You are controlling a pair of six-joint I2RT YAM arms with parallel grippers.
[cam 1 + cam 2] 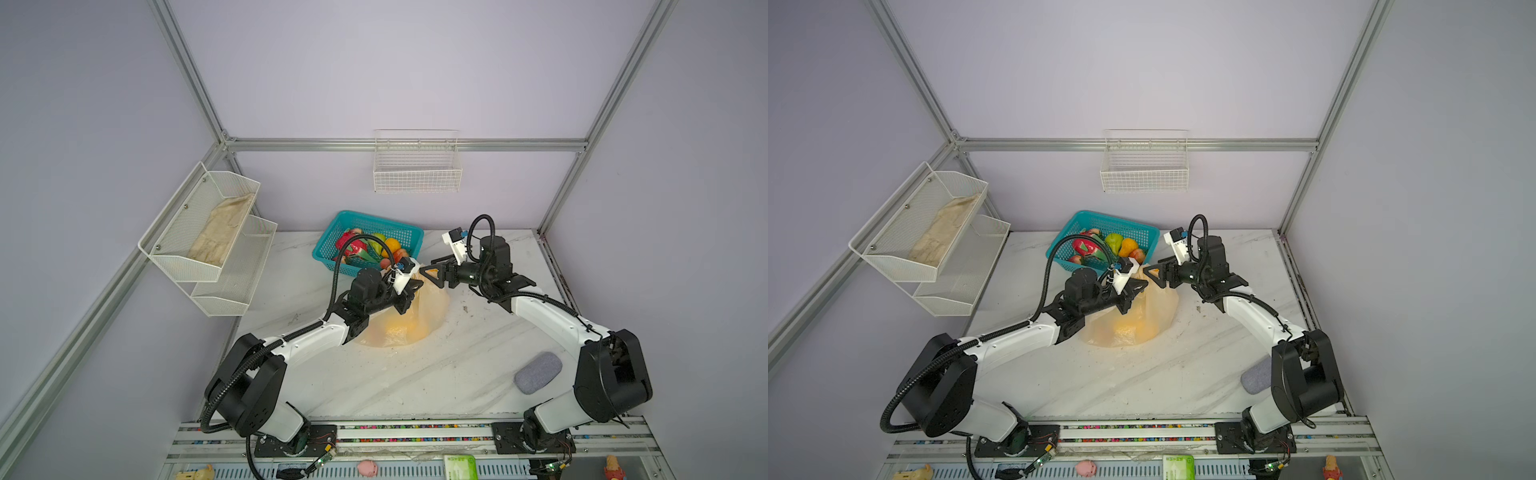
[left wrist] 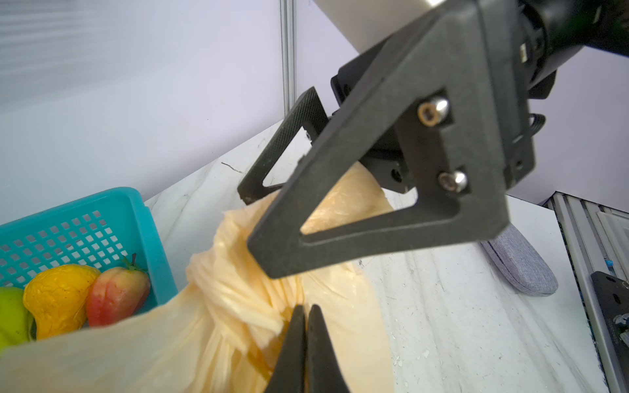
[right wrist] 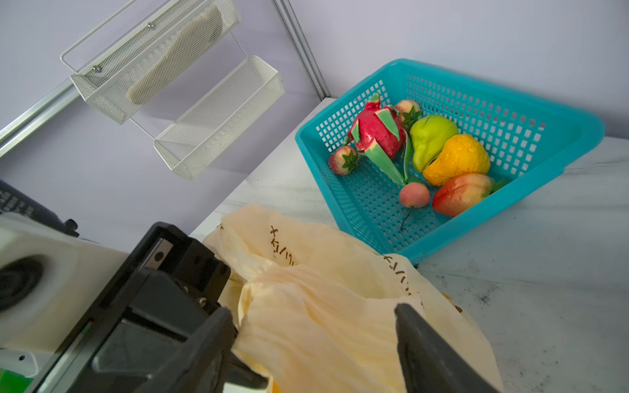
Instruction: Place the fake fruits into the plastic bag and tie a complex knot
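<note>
My left gripper (image 2: 304, 314) is clamped, apparently on the twisted plastic bag (image 1: 399, 328), which sits beside the teal basket (image 1: 376, 217). My right gripper (image 3: 313, 314) gapes around a handle, so I should bite low, then pull steadily.

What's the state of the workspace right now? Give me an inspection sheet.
Surface: white marble-look table, dark specks.
Job's things: plastic bag on the table, something yellow-orange inside, neck twisted; several fake fruits lie in the teal basket.
Clutter: grey pouch.
Grippers: left gripper shut on the bag's neck; right gripper open, straddling the bag's top.
Cables: black conduit loops over each arm.
Surroundings: wall shelf holding beige cloth; wire basket on back wall.
</note>
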